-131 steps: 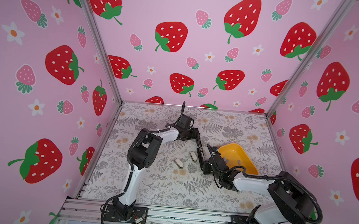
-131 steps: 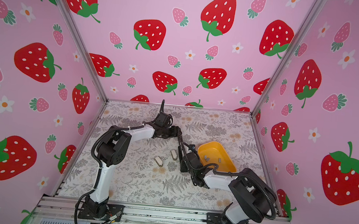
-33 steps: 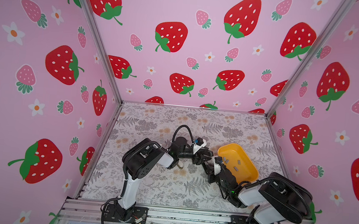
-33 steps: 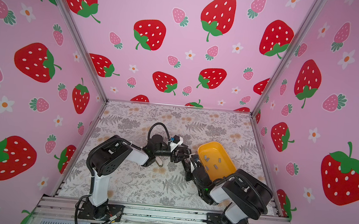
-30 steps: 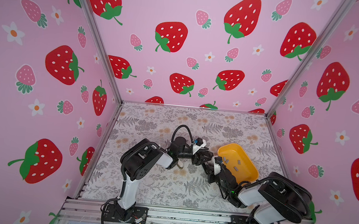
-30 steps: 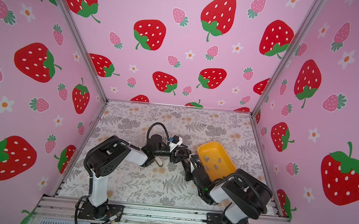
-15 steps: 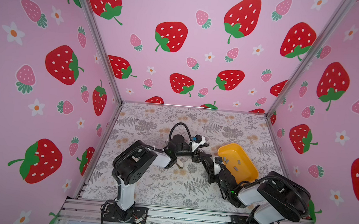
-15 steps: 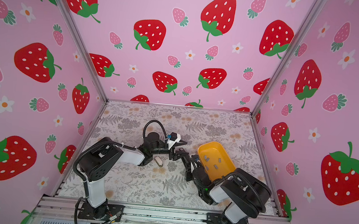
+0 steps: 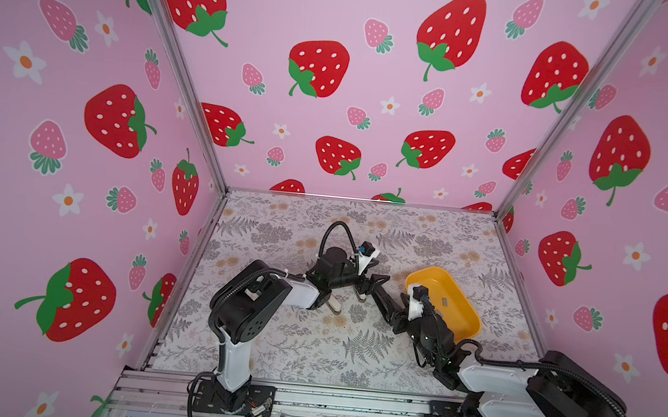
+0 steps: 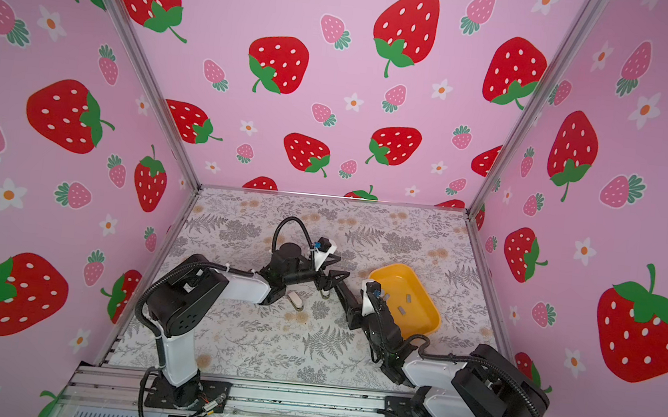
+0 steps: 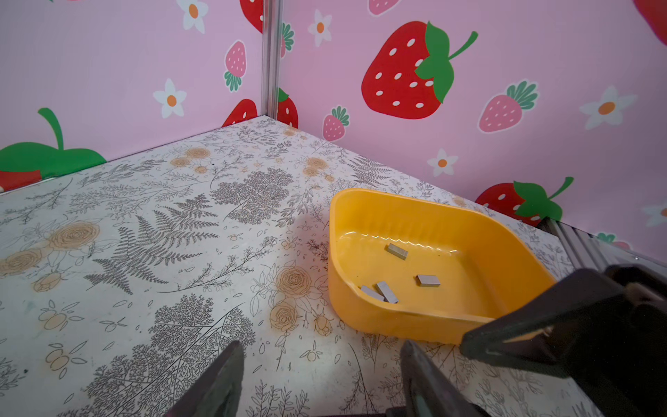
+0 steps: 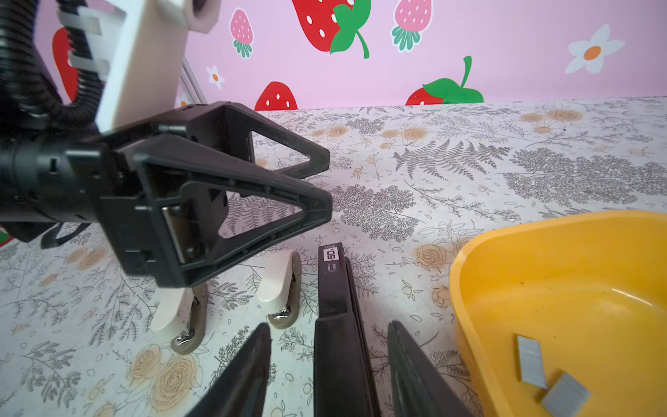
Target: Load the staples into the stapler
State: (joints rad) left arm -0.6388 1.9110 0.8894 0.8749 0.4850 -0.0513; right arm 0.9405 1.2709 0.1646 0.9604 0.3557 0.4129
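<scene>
Two small whitish staplers (image 12: 180, 314) (image 12: 279, 289) lie side by side on the floral table, shown in both top views (image 9: 333, 304) (image 10: 325, 292). Several grey staples (image 11: 397, 251) (image 12: 530, 361) lie in the yellow tray (image 11: 361, 307). My right gripper (image 12: 329, 325) is open. A long black bar with a small label (image 12: 335, 289) lies on the table between its jaws, with a gap on each side. My left gripper (image 11: 321, 361) is open and empty, hovering low just beyond the whitish staplers (image 12: 325, 187). Both grippers meet mid-table (image 9: 377, 282) (image 9: 376, 295).
The yellow tray (image 9: 472, 314) sits right of the grippers, close to the right arm's wrist. Pink strawberry walls close the table on three sides. The left arm's cable loop (image 9: 336, 235) rises behind its gripper.
My right gripper's jaws have opened, and the black bar now lies free between them. The left gripper has moved away from the back wall and stayed open.
</scene>
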